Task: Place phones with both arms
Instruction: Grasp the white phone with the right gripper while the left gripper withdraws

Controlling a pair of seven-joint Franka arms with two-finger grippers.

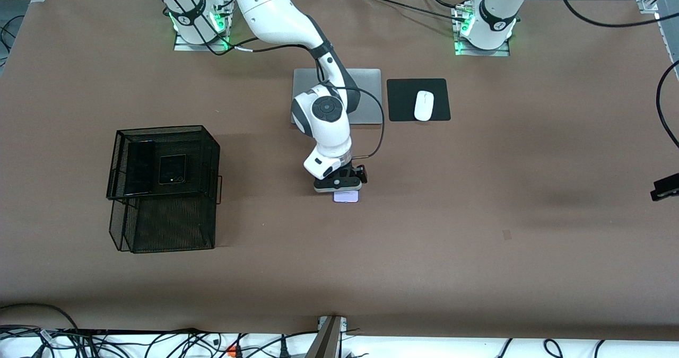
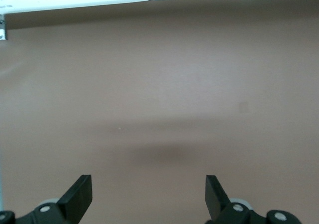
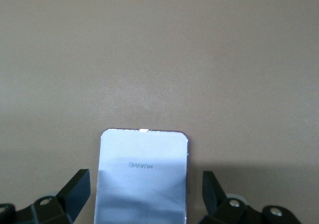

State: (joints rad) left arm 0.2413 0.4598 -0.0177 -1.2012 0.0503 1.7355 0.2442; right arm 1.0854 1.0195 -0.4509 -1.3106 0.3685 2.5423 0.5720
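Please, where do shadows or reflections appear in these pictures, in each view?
Front view: soft arm shadows on the table. Left wrist view: a blurred dark shadow patch on bare table ahead of the open left tool. Right wrist view: the lilac-white phone between the open right tool fingers shines brightly, its nearer part shaded.

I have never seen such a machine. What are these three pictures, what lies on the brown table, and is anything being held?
These are two white robot arms at one table. The big picture looks down from across the table; the other two come from cameras on each arm's wrist.

The right end effector is low over the pale lilac-white phone, fingers open on either side of it, so nothing is gripped yet. The left end effector, also open and empty, hangs over bare table while that arm moves.

Two black phones, a long slim one and a small squarish one, already lie in the wire basket. Near the arms' bases are a silver laptop and a white mouse on a black pad.
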